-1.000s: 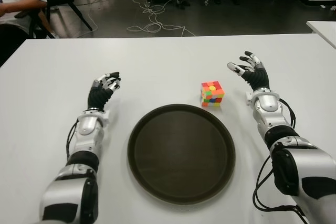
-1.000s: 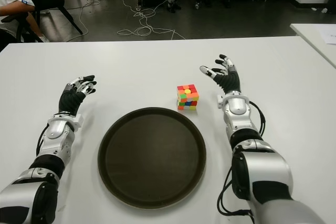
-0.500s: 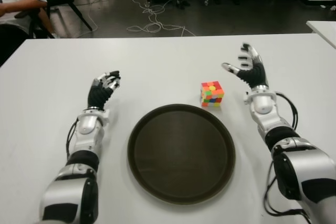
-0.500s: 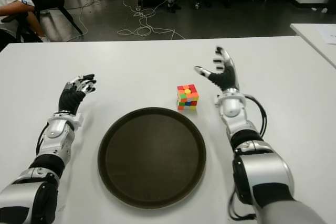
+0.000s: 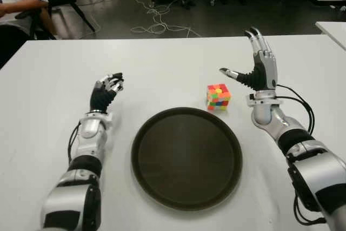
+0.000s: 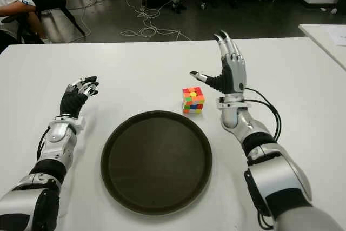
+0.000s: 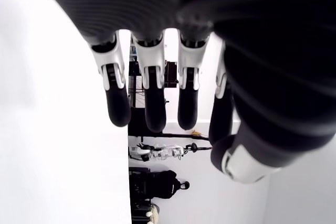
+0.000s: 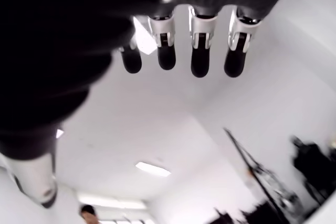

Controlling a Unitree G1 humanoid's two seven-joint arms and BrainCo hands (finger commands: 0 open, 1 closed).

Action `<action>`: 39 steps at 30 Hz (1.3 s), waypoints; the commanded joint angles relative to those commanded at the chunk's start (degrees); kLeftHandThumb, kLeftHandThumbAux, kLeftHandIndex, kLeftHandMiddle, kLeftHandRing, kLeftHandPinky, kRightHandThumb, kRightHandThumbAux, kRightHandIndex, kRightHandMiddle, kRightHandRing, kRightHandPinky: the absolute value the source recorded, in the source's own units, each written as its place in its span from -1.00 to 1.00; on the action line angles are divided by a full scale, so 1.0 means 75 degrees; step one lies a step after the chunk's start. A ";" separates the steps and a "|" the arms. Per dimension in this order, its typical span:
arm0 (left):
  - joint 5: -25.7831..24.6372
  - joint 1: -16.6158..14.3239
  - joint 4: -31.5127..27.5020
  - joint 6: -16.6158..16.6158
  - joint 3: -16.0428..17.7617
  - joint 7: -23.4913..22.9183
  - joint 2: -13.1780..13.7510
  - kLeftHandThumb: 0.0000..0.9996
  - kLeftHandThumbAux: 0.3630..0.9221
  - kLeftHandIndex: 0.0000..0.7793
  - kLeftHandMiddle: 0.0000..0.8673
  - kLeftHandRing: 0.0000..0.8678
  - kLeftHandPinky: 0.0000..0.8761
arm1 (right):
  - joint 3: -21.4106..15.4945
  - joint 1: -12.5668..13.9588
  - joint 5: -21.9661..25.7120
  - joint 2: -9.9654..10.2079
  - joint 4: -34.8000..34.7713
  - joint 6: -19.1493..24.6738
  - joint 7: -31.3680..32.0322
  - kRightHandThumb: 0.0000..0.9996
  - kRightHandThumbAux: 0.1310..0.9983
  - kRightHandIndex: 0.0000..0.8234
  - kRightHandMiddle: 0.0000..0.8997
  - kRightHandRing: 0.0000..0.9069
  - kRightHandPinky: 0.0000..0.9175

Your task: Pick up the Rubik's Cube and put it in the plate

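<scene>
Though unobstructed — Rubik's Cube [image 5: 218, 97] ungrasped.

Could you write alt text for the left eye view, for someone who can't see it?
A right hand, fingers spread and pointing up, is raised beside a cube on a white table, holding nothing. A dark round plate lies just in front of the cube, with the left hand to its left.

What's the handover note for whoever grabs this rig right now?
Right hand: raised, fingers spread, empty, just right of the Rubik's Cube, not touching it.
Left hand: idle, holds nothing, left of the plate.
Rubik's Cube sits on the white table, just off the plate's far right rim. Plate holds nothing.
Done: nothing yet; cube not grasped.
Left: close right hand on cube, lift, set it in the plate.
</scene>
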 joint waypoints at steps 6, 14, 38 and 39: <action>0.0010 0.0003 -0.0028 0.0085 -0.0013 0.0021 0.0013 0.37 0.29 0.02 -0.45 -0.49 -0.42 | 0.0403 -0.0049 -0.0299 -0.0134 -0.0025 -0.0323 -0.0282 -0.95 0.08 -0.96 -0.77 -0.64 -0.57; 0.0044 0.0011 -0.0030 0.0087 -0.0039 0.0011 0.0034 0.37 0.29 0.02 -0.46 -0.50 -0.45 | 0.0798 -0.0098 -0.0381 -0.0270 0.0037 -0.0452 0.0585 -0.96 0.00 -0.95 -0.77 -0.66 -0.63; -0.0009 0.0007 -0.0003 0.0063 -0.0022 -0.0022 0.0031 0.37 0.29 0.02 -0.45 -0.48 -0.43 | 0.1519 -0.0218 -0.0458 -0.0596 -0.0314 0.0923 0.4141 -0.99 -0.11 -0.88 -0.70 -0.68 -0.53; 0.0002 0.0006 -0.0004 0.0068 -0.0028 -0.0006 0.0034 0.37 0.29 0.02 -0.45 -0.48 -0.43 | 0.1533 -0.0212 -0.0452 -0.0596 -0.0341 0.1000 0.4190 -1.00 -0.11 -0.87 -0.69 -0.65 -0.49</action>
